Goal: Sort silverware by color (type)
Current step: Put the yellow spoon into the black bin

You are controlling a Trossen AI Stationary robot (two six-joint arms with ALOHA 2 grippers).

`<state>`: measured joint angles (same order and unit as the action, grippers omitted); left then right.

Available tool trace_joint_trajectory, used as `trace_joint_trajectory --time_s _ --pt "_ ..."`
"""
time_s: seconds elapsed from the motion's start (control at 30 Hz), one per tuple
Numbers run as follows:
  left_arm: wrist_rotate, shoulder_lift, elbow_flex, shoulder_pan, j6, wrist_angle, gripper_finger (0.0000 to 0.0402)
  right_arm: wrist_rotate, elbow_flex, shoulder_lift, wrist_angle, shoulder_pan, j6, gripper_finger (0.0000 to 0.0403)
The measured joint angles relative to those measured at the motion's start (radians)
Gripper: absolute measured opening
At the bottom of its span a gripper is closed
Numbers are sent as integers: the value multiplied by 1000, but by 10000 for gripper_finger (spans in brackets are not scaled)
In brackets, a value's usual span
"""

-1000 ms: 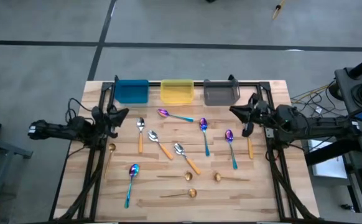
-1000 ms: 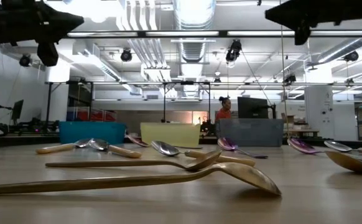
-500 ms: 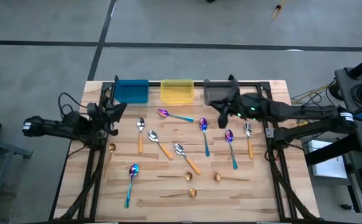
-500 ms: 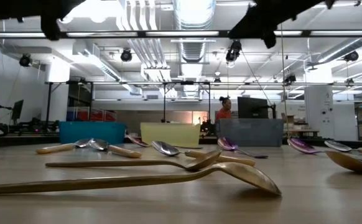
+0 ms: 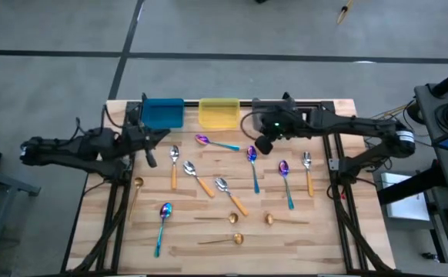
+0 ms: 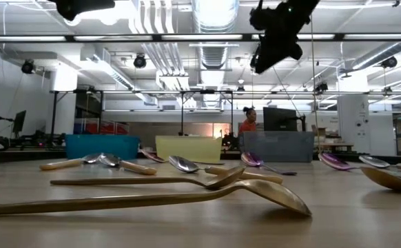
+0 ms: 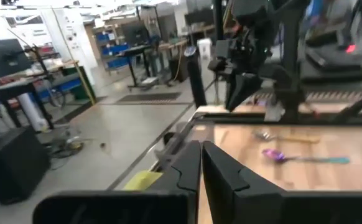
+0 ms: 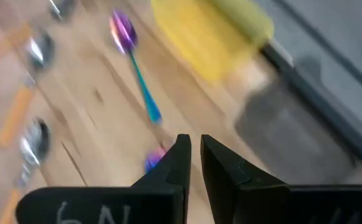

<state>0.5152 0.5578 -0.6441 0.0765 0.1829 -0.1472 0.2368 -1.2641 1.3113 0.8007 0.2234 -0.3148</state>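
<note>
The right gripper [image 5: 261, 145], fingers nearly together and empty, hangs above the table [image 5: 328, 231] with a purple-blue spoon [image 5: 215, 142] just beside it and another [image 5: 252, 163] below. Descending this narrow risks shoving a spoon instead of straddling it. The left gripper [image 5: 148, 155], closed and empty, waits near the blue bin [image 5: 162, 112].
</note>
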Motion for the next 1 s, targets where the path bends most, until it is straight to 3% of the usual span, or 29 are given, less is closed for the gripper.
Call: trace_joint_trajectory --time_s 0.2,0.37,0.63,1.0 --pt "0 82 -29 -45 43 -2 0 -4 -74 74 337 23 -157 28" --pt "0 146 -15 -90 40 27 0 -10 -8 65 518 53 -315 28" --pt "136 220 -3 -179 -40 52 0 -219 220 -114 546 59 -516 28" --pt "150 303 -86 -229 91 117 0 -209 399 -287 465 61 -601 28"
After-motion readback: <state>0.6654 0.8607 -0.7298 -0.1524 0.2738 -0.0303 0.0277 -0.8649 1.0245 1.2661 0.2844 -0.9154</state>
